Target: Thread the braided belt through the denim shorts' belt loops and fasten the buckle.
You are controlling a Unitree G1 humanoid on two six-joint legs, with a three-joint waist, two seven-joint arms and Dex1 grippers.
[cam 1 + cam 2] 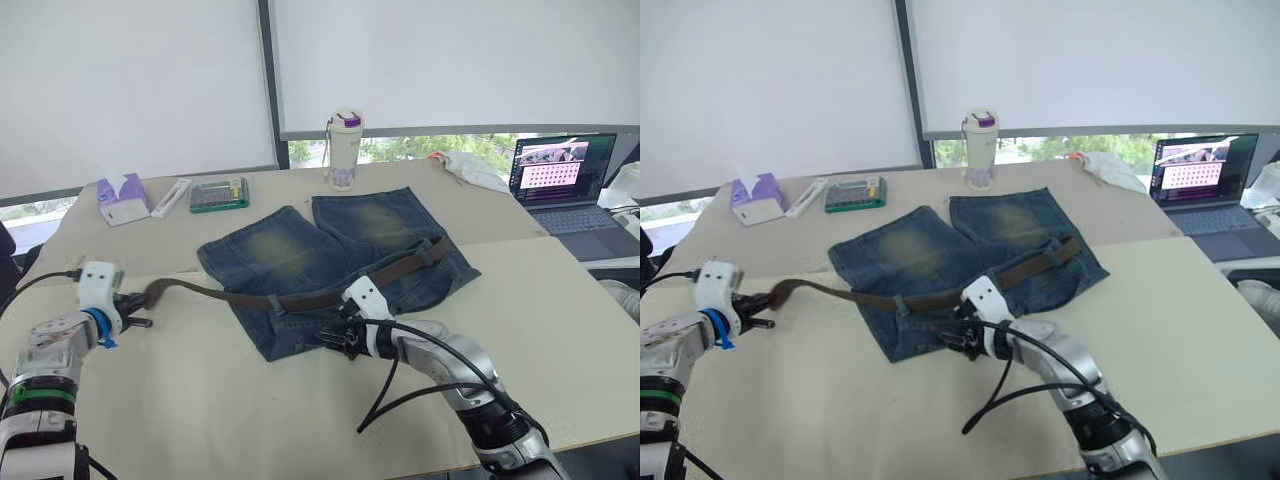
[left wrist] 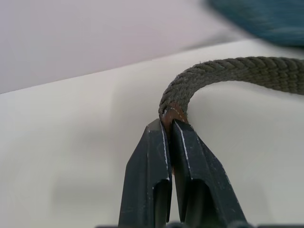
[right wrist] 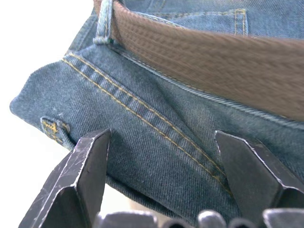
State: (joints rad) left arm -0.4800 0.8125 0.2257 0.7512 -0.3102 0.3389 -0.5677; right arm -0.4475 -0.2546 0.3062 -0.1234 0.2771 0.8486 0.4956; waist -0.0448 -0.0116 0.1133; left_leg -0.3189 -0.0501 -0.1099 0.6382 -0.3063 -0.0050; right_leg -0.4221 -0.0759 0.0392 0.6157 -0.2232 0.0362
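Observation:
The denim shorts [image 1: 330,255] lie flat mid-table, waistband toward me. The braided belt [image 1: 320,293] runs along the waistband, passing under one of the belt loops [image 1: 275,301], also visible close up [image 3: 103,21]. Its free end arches off the shorts to the left, where my left gripper [image 1: 138,305] is shut on the belt tip [image 2: 172,113] just above the table. My right gripper [image 1: 341,338] is open at the shorts' near edge, its fingers [image 3: 85,161] straddling the denim below the belt [image 3: 213,57]. I cannot make out the buckle.
Along the far side stand a tissue box [image 1: 122,198], a white remote [image 1: 170,197], a green case of small tool bits and a bottle [image 1: 343,150]. A laptop [image 1: 565,180] and a white cloth [image 1: 470,168] sit at right. Black cables [image 1: 400,390] trail from my right arm.

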